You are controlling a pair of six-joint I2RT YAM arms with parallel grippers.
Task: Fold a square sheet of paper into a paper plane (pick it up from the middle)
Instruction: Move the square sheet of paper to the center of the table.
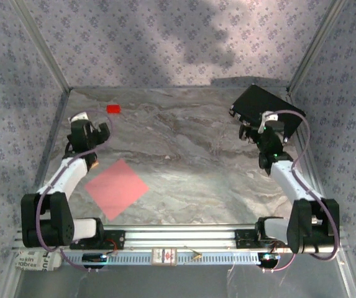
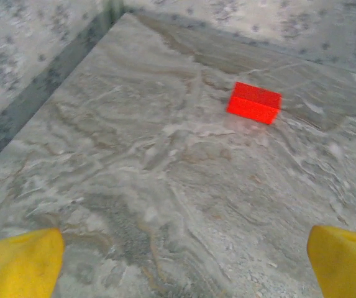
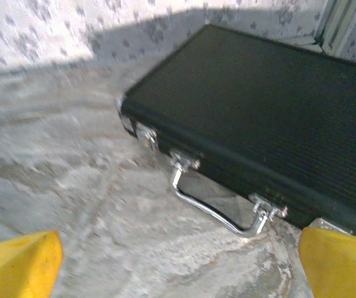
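Left gripper, overhead view: at the left side of the marble-patterned table, fingers spread wide with nothing between them.
Right gripper, same view: at the far right, fingers likewise apart and holding nothing, just beside the near edge of the black case.
Square sheet of paper: salmon-pink and lying flat and unfolded on the table. It is turned corner-on like a diamond, near the front left, just to the right of the left arm's white forearm. It sits well apart from both grippers.
Red block: small, at the far left of the table, a little beyond the left gripper.

Left wrist view: the left gripper shows two yellow fingertips at the lower corners, wide apart, with bare table between them. The red block lies ahead and to the right, apart from the fingers. A patterned wall runs along the left.

Right wrist view: the right gripper shows yellow fingertips at the lower corners, spread, nothing held. The black case lies flat ahead, ribbed on top. Its chrome handle and latches face the gripper.
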